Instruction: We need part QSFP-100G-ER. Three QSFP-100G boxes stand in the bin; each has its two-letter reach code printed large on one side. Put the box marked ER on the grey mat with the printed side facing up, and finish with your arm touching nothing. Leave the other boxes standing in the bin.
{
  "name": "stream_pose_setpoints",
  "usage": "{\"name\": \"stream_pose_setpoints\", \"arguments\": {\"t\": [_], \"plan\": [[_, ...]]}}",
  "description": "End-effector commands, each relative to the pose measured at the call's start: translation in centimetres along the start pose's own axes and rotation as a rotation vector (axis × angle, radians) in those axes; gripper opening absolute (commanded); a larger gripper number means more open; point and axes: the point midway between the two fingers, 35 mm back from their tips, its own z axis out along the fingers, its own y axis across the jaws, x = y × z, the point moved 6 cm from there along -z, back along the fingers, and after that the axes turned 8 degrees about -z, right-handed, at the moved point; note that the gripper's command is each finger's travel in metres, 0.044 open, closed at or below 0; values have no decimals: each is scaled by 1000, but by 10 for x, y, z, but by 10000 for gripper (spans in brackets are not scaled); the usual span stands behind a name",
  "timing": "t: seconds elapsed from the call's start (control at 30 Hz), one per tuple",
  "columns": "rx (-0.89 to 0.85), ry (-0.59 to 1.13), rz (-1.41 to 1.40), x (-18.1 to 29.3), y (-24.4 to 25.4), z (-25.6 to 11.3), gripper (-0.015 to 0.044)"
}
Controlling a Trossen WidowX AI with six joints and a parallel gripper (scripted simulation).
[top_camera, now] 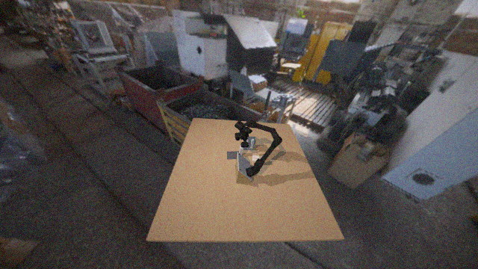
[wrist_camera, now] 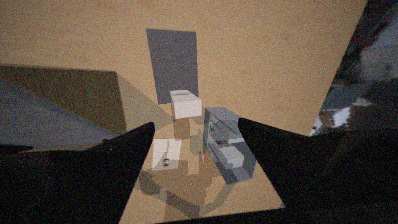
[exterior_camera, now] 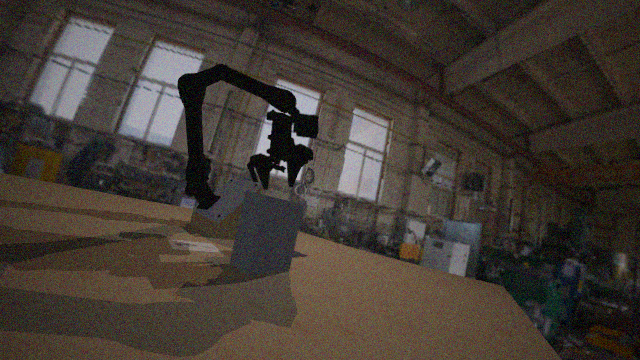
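Observation:
A white box is at the near edge of the grey mat in the wrist view, with a dark strip on its upper face. No reach code is readable, and whether its base rests on the mat is unclear. My gripper is wide open and empty, its fingertips apart on either side, with the white box seen beyond them. The grey bin is at the right in the wrist view, with white box shapes inside. Their number and print are unclear.
A flat white piece with a small dark mark lies on the table beside the bin. A large tilted grey panel stands near the arm's base. Arm shadows cross the table.

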Motion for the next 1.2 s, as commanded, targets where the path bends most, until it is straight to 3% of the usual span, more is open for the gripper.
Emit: {"name": "stream_pose_setpoints", "arguments": {"t": [0.0,0.27,0.57,1.0,1.17], "plan": [[-23,-73,97,8,-2,0,440],[-82,-278,342,27,-5,2,440],[-91,-310,381,30,-5,3,440],[-174,-591,724,55,3,15,440],[-178,-606,741,56,3,15,440]]}}
